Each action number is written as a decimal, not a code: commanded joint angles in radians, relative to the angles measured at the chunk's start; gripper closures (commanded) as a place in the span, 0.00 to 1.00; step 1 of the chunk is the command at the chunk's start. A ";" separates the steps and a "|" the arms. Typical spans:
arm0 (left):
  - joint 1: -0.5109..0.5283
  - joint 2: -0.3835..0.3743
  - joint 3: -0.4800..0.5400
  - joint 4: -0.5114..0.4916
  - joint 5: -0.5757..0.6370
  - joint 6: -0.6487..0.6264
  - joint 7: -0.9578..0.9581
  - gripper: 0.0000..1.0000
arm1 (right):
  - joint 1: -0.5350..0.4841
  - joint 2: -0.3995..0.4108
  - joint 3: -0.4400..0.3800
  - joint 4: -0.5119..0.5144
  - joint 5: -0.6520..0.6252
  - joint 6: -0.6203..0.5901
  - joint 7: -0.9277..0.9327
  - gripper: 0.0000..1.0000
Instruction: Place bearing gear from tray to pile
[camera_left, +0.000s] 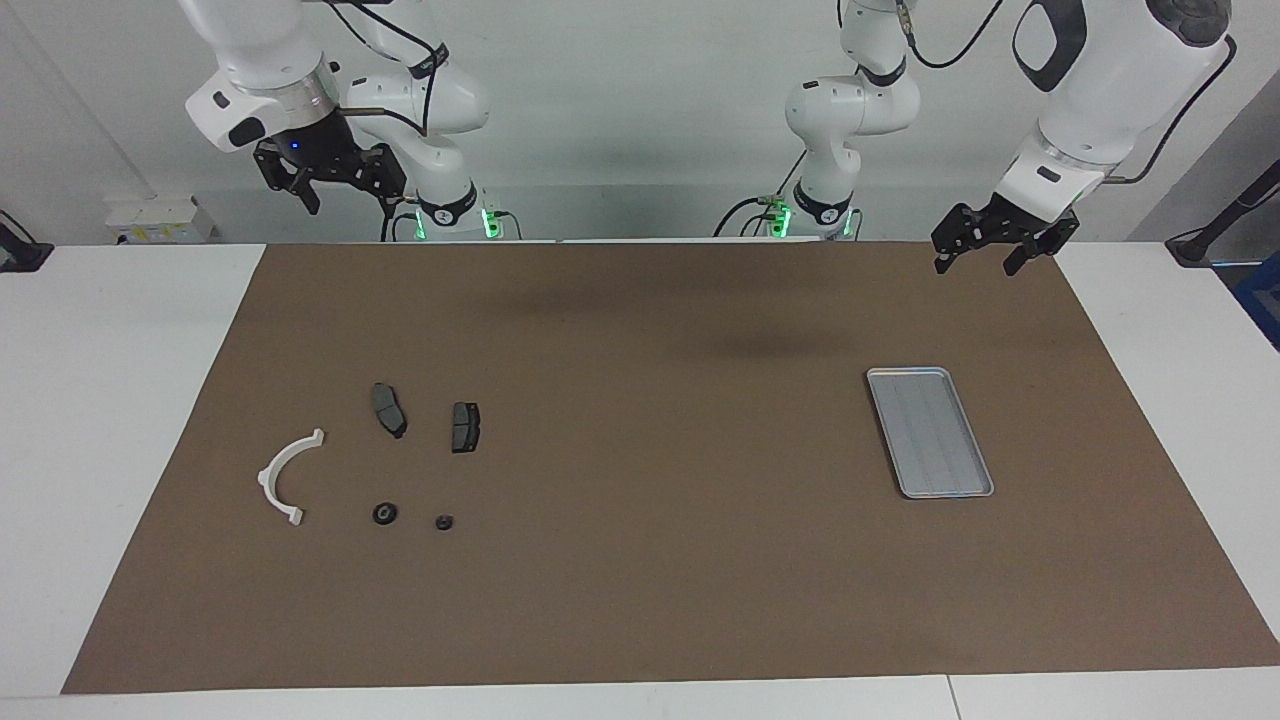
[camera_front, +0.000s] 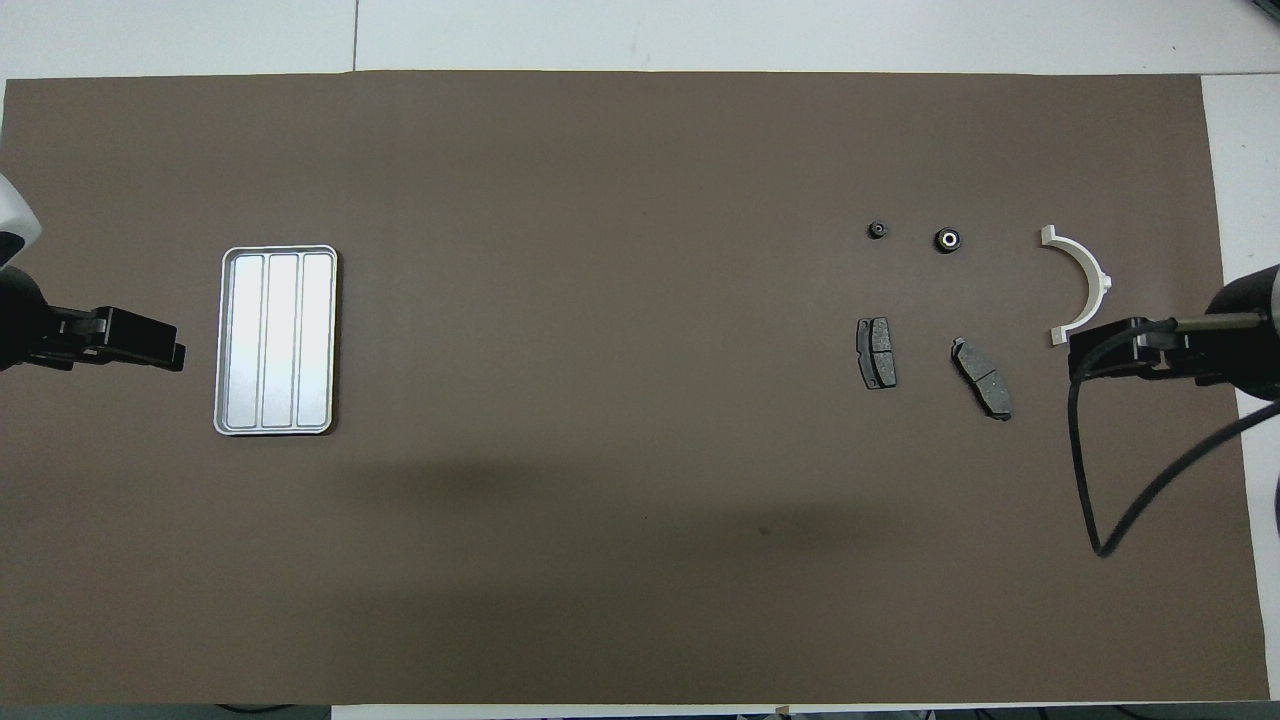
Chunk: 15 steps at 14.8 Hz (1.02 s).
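We logged right gripper (camera_left: 330, 185) raised over its arm's end of surface (camera_left: 640, 600), fingers apart, holding nothing. Pile (camera_left: 380, 450) lay beneath: white bracket (camera_left: 285, 475), two pads, bearing gear (camera_left: 385, 513), smaller dark ring (camera_left: 444, 521). Tray (camera_left: 930, 432) bare. Left gripper (camera_left: 990, 255) raised near tray, fingers apart.

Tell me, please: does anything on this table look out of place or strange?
One thing stands out: the tray holds nothing. Two small round black parts already lie with the pile, farther from the robots than the dark pads. Nothing looks spilled or broken. Both the left pincer and the right pincer wait raised.
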 joint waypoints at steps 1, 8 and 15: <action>-0.013 -0.014 0.011 -0.015 -0.012 0.012 0.003 0.00 | -0.008 -0.011 0.014 -0.012 -0.016 0.011 -0.018 0.00; -0.013 -0.014 0.011 -0.015 -0.012 0.012 0.003 0.00 | -0.013 -0.011 0.015 -0.003 -0.019 0.073 -0.017 0.00; -0.013 -0.014 0.011 -0.015 -0.012 0.012 0.004 0.00 | -0.008 -0.011 0.015 -0.003 -0.032 0.110 -0.015 0.00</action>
